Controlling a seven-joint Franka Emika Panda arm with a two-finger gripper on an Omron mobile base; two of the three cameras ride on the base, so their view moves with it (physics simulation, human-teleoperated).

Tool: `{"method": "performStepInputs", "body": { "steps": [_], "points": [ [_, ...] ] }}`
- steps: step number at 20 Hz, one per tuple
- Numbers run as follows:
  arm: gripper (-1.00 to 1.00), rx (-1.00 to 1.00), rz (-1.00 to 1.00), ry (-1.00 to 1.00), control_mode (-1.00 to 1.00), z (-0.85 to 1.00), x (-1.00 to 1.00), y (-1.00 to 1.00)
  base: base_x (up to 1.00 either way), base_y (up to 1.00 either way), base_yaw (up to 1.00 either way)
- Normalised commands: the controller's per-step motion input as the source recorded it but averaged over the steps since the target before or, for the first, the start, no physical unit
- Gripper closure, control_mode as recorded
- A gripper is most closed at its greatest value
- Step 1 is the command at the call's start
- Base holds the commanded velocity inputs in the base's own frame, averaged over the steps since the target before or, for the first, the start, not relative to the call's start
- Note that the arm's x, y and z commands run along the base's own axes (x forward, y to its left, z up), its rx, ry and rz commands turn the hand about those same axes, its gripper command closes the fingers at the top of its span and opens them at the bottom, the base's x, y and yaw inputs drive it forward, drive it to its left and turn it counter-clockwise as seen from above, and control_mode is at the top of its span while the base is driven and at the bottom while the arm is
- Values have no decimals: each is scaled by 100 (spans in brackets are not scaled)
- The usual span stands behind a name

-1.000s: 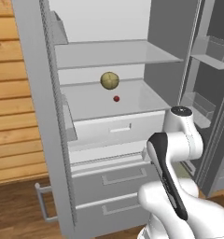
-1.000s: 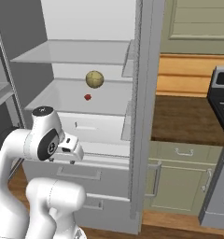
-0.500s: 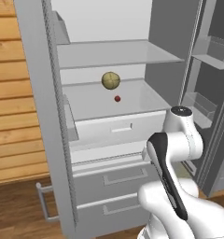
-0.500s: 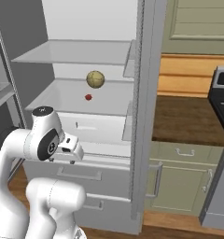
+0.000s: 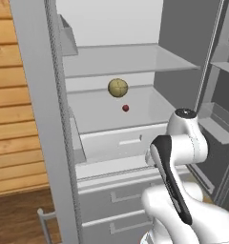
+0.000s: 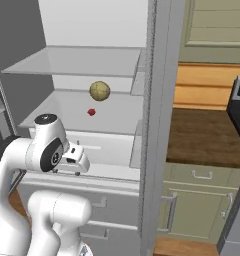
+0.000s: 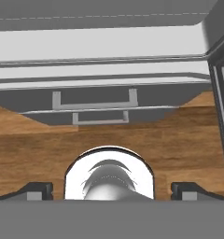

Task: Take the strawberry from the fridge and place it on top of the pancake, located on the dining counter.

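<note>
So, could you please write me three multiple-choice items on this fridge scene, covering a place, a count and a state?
1. Where does the tiny dark-red strawberry lie?
A. On the white shelf with the yellow-green round fruit
B. In a lower drawer
C. In a door bin

2. How many fruits lie on that shelf?
A. One
B. Two
C. Four

3. How are the doors of the tall light-grey fridge?
A. Shut
B. Open
C. Removed

Answers: 1 A, the strawberry sits just in front of the yellow-green fruit on one shelf. 2 B, both base views show only those two fruits there. 3 B, the shelved interior is exposed and a door with bins stands swung aside.
</note>
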Motion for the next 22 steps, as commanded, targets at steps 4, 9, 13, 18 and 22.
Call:
{"method": "performStepInputs", "body": {
  "steps": [4,9,13,18,22],
  "points": [
    [-100,0,0,0,100,0,0,0,45,26,0],
    [-100,0,0,0,100,0,0,0,54,23,0],
    [-100,0,0,0,100,0,0,0,71,21,3],
    [-100,0,0,0,100,0,0,0,51,31,1],
    [-100,0,0,0,100,0,0,0,32,46,0]
  ]
}}
